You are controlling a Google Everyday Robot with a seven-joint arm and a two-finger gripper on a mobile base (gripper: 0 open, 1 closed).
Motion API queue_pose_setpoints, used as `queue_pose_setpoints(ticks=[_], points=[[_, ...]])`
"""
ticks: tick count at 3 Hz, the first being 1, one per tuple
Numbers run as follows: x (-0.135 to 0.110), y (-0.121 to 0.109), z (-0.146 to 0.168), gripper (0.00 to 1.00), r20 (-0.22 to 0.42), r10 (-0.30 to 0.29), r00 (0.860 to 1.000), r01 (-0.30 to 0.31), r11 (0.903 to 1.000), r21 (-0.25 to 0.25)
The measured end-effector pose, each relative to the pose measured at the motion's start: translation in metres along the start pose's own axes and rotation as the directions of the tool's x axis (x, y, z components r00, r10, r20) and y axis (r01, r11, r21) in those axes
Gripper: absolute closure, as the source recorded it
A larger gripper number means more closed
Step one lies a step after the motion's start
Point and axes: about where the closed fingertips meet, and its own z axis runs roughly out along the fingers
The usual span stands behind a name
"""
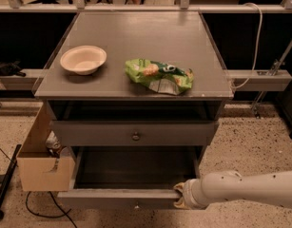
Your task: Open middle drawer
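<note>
The middle drawer (112,198) of the grey cabinet stands pulled out toward me, with its dark empty inside showing. Its small round knob (136,204) sits low on the front panel at the picture's bottom edge. My gripper (180,196), on a white arm coming in from the lower right, is at the right end of that drawer's front edge, against the panel. The drawer above it (98,133), with its own knob (136,136), is pushed in. Anything below the open drawer is out of view.
On the cabinet top (136,32) sit a cream bowl (83,60) on the left and a green snack bag (160,75) in the middle. An open cardboard box (41,170) stands on the floor at the cabinet's left, with a black cable (36,208) beside it.
</note>
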Motion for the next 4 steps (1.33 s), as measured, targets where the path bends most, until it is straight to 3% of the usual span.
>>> queue_pose_setpoints(ticks=[1,2,3,4], points=[[0.0056,0.0159,-0.0036,0.77,0.0,0.014,1.0,-0.014,0.9999,-0.001],[0.0056,0.0159,-0.0035,0.53,0.0,0.014,1.0,-0.014,0.9999,-0.002],[0.0056,0.0159,-0.0035,0.23,0.0,0.014,1.0,-0.014,0.9999,-0.002],[0.0056,0.0159,-0.0035,0.01,0.0,0.014,1.0,-0.014,0.9999,-0.002]])
